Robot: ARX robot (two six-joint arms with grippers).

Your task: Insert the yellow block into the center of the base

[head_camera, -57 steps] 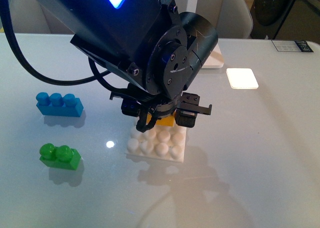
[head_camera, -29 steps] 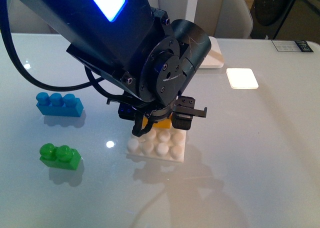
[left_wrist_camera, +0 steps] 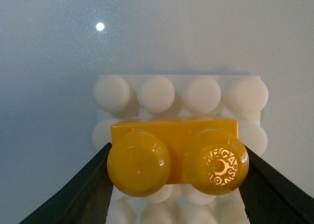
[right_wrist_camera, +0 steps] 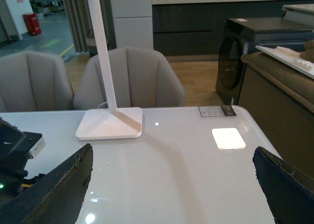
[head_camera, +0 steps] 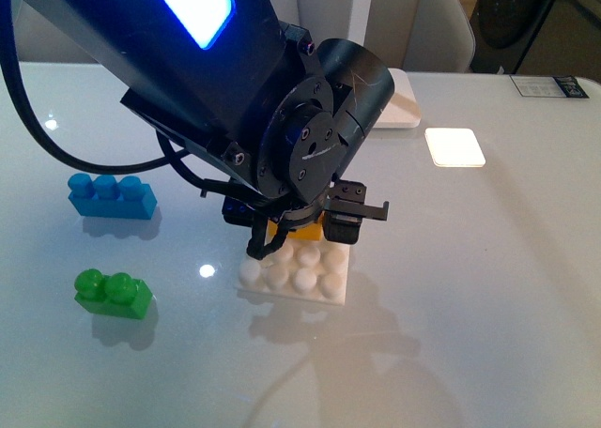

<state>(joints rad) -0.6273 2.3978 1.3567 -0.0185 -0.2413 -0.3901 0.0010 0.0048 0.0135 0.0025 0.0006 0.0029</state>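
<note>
Nearest the robot in the front view, a green brick (head_camera: 114, 294) lies on the white table (head_camera: 488, 287), at about 9 o'clock from the base (head_camera: 296, 276) and well apart from it. The base lies flat, and the left gripper (head_camera: 300, 229) hangs over its far half, its pincer clamped on the short ends of the yellow block (head_camera: 304, 228). The left wrist view shows the yellow block (left_wrist_camera: 174, 150) held level, studs up, lined up over the middle columns of the base (left_wrist_camera: 179, 94), one row of white studs bare beyond it. Whether it is pressed home or only resting on the studs cannot be told. My judgement: carrying and lining up are done, and the final push, if needed, and the release are left. One yellow stud bears raised letters that read roughly "FECASON"; the rest is illegible. A blue brick (head_camera: 111, 196) sits at 10 o'clock, a lamp foot (head_camera: 399, 109) at 1 o'clock, and a bright square patch (head_camera: 455, 146) and a label card (head_camera: 549, 85), its print too small to read, at 2 o'clock. The right gripper (right_wrist_camera: 171, 194) is raised, pincer apart and empty.
</note>
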